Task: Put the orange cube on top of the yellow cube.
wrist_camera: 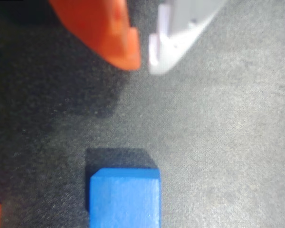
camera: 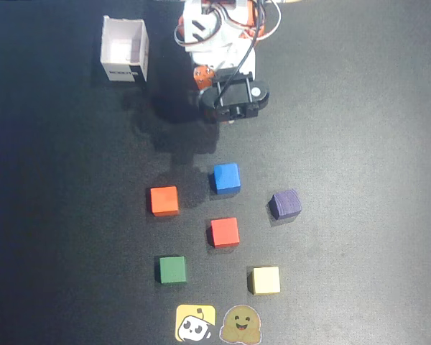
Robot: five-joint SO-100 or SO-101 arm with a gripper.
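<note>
1. The orange cube (camera: 164, 200) is seen left of centre in the overhead view, free on the dark desk (camera: 359, 144); the redder cube (camera: 225, 232) lies lower right of it.
2. The yellow cube (camera: 266, 280) sits at lower centre-right, well apart, nothing on it.
3. The pincer (wrist_camera: 143, 59) is shown at the top of the wrist view, fingertips nearly touching, empty, above the blue cube (wrist_camera: 125, 197).
4. A good grasp would likely need the jaws opened wide, centred over the orange cube's flat sides, then lowered squarely.
5. All 6 cubes look matte and sharp-edged; the desk surface appears finely textured, so little sliding is expected.
</note>
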